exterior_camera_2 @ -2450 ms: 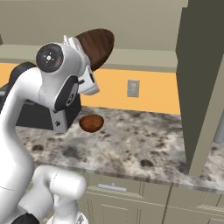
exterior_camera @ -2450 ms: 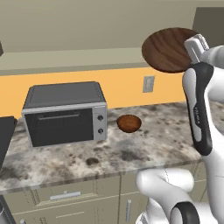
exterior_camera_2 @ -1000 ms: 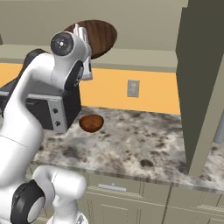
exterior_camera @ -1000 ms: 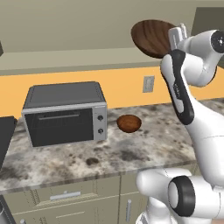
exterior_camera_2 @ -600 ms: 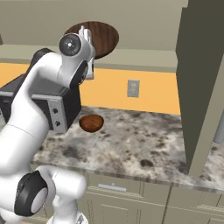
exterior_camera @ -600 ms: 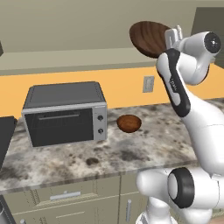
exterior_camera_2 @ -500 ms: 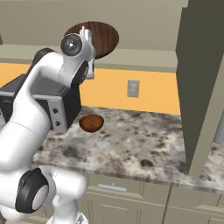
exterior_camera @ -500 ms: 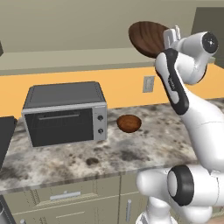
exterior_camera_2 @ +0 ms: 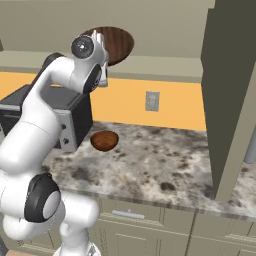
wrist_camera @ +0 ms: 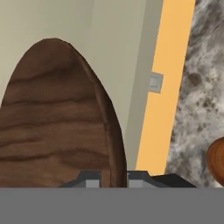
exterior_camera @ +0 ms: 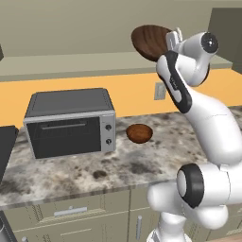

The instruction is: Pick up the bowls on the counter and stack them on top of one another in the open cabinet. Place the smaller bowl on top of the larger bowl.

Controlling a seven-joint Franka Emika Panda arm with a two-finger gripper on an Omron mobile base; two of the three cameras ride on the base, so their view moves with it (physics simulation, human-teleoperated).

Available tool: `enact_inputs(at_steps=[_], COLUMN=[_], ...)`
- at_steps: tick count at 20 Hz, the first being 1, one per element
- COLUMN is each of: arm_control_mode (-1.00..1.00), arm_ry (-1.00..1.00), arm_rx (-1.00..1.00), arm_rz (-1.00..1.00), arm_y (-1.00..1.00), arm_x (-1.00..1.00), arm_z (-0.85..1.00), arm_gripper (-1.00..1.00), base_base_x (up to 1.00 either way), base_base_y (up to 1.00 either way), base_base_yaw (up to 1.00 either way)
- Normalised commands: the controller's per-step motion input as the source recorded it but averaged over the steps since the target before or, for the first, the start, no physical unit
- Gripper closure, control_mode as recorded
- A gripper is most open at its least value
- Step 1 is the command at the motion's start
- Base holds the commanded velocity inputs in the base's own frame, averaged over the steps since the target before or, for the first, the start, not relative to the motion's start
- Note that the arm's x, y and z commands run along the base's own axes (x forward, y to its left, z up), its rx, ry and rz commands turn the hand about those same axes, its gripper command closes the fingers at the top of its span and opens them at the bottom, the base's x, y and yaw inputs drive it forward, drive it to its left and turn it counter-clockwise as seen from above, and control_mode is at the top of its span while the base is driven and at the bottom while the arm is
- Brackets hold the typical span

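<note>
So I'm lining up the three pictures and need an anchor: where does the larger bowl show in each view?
Left base view: larger bowl at top, right of centre, tilted, held up before the open cabinet.
Right base view: top, left of centre, behind the wrist.
Hand view: fills the left half, its rim between the gripper tips.
Shared landmark: the wall outlet.

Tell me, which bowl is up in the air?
The larger bowl, wide and dark brown, pinched by its rim in the gripper up by the cabinet ledge. The smaller bowl sits on the counter.
</note>
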Motion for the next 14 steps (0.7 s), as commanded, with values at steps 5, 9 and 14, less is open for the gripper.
enact_inputs(at_steps=[5, 9, 14], arm_control_mode=[-1.0, -1.0, -1.0], arm_ry=[0.05, 0.02, 0.0], arm_rx=[-0.01, 0.0, 0.0], arm_rz=[0.0, 0.0, 0.0], arm_y=[0.07, 0.03, 0.01], arm_x=[0.36, 0.29, 0.18], arm_z=[-0.02, -0.01, -0.04], arm_gripper=[1.0, 1.0, 1.0], base_base_x=[0.0, 0.0, 0.0], base_base_y=[0.0, 0.0, 0.0], base_base_yaw=[0.0, 0.0, 0.0])
